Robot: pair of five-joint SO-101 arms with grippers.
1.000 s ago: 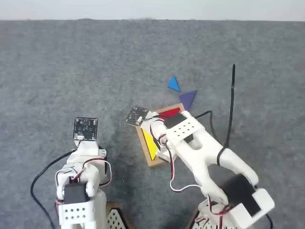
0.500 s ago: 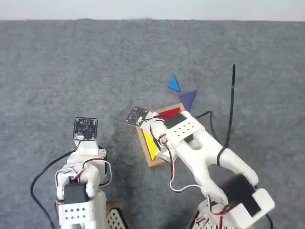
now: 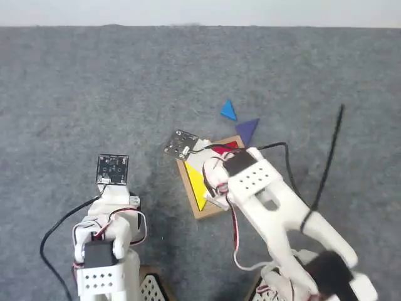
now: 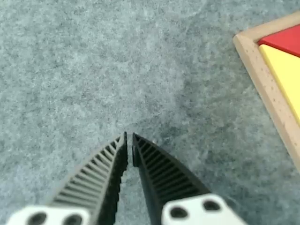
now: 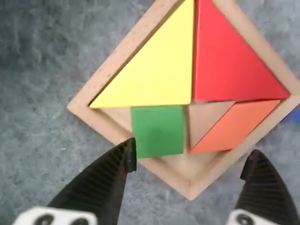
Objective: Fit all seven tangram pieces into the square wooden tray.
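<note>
I see the tray (image 5: pixel 108 74) holding yellow (image 5: pixel 159 70), red (image 5: pixel 225 65), green (image 5: pixel 157 131) and orange (image 5: pixel 234 124) pieces, blue (image 3: pixel 228 111) and purple (image 3: pixel 247 130) on the worktop (image 3: pixel 94 81) nearby, right jaws wide apart and empty over the tray, left jaws closed on nothing.

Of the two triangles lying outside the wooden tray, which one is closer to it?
The purple triangle: it lies right by a corner of the tray, while the blue triangle sits farther out.
</note>
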